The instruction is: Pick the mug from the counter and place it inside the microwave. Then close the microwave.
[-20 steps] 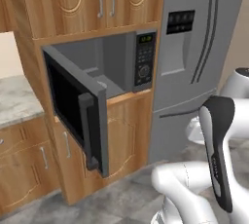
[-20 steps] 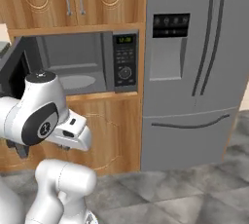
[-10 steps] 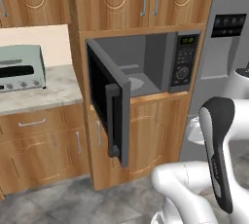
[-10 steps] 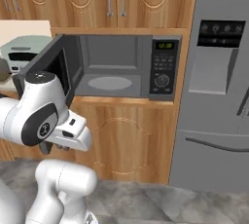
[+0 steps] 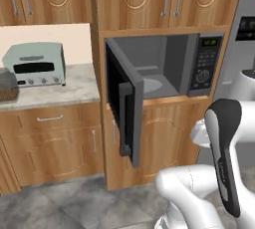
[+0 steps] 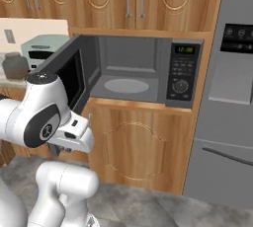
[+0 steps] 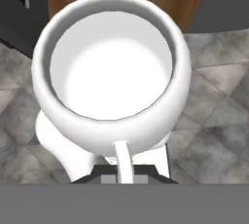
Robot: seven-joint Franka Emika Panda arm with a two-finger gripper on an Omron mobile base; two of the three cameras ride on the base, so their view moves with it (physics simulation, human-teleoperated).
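Note:
The mug point(image 7: 109, 79) hangs over the grey tiled floor in the hand view, white inside and out, rim toward the camera and its thin handle point(image 7: 124, 162) pointing at the bottom edge. My gripper point(image 7: 121, 173) is shut on it, and the cup hides most of the fingers. The microwave point(image 5: 167, 68) point(image 6: 131, 75) stands open, its dark door point(image 5: 124, 106) point(image 6: 66, 78) swung out to the left, with a grey cavity and a round turntable point(image 6: 126, 85). Its keypad panel point(image 5: 206, 63) point(image 6: 182, 73) shows green digits. The marbled counter point(image 5: 69, 91) lies left of the microwave.
A pale green toaster oven point(image 5: 34, 63) point(image 6: 42, 48) and a jar point(image 5: 6, 86) point(image 6: 15, 65) stand on the counter. A grey fridge point(image 6: 227, 97) fills the right. My white arm point(image 5: 224, 158) point(image 6: 44, 117) rises in front of the lower cabinets. Wooden wall cabinets hang above.
The whole scene has slid to the right in both base views, so the camera has moved left. The counter and toaster oven have come into view, and the fridge has slipped toward the edge.

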